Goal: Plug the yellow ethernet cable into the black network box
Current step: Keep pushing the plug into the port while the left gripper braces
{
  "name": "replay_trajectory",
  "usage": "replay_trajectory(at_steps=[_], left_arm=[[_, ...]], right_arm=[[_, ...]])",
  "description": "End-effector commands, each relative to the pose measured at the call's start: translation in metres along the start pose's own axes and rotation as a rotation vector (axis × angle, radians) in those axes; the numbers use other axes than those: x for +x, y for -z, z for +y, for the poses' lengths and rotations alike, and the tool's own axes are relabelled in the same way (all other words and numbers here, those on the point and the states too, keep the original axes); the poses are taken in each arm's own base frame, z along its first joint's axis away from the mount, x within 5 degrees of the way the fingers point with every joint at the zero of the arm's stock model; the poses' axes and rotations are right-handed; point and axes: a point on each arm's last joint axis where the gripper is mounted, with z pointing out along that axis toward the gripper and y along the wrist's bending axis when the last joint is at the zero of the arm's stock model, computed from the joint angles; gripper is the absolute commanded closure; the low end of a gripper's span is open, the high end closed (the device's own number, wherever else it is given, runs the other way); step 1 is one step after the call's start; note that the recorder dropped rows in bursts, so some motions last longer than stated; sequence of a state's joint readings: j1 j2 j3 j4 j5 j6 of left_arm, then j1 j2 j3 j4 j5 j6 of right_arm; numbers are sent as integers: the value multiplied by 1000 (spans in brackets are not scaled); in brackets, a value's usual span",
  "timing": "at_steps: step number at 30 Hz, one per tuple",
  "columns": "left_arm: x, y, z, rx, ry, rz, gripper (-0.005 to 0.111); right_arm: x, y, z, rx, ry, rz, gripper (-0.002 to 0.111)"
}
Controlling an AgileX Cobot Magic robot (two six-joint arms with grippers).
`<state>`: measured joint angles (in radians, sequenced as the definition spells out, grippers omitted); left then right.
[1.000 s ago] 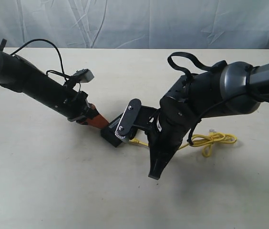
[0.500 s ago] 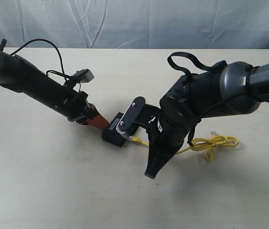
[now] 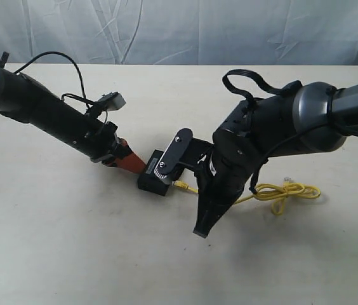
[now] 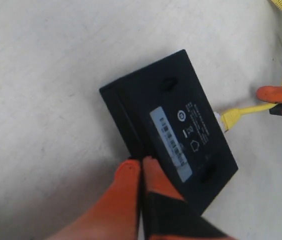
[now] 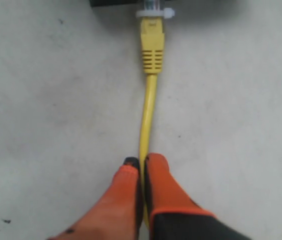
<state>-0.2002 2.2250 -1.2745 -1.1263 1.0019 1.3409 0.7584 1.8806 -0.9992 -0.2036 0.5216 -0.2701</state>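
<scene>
The black network box [image 4: 173, 120] lies flat with its label up, and my left gripper [image 4: 142, 161] is shut on nothing, resting against its edge. The exterior view shows the black network box [image 3: 154, 182] at the tip of the left gripper [image 3: 139, 168]. The yellow ethernet cable [image 5: 148, 102] runs straight from my right gripper [image 5: 142, 162], which is shut on the cord, to the box's side. Its clear plug [image 5: 154, 12] touches the black network box [image 5: 111, 2]; how deep it sits cannot be told. The cable's looped bundle [image 3: 288, 190] trails on the right. In the exterior view the arm hides the right fingers.
A pale tabletop [image 3: 71, 241] carries everything, with a wrinkled white cloth backdrop [image 3: 179, 28] behind it. The bulky right arm [image 3: 261, 136] overhangs the cable between box and bundle. The right wrist camera [image 3: 172, 157] hangs just over the box.
The right arm has kept the plug end at the box's side. The box shifted slightly. The looped bundle slid a little to the right.
</scene>
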Motion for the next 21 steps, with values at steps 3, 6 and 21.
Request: replay_trajectory(at_steps=[3, 6, 21], left_arm=[[1, -2, -1, 16, 5, 3, 107], [1, -2, -1, 16, 5, 3, 107], [1, -2, -1, 16, 5, 3, 107]], right_arm=[[-4, 1, -2, 13, 27, -44, 109], [-7, 1, -2, 16, 15, -76, 109], [-13, 2, -1, 5, -39, -134, 109]])
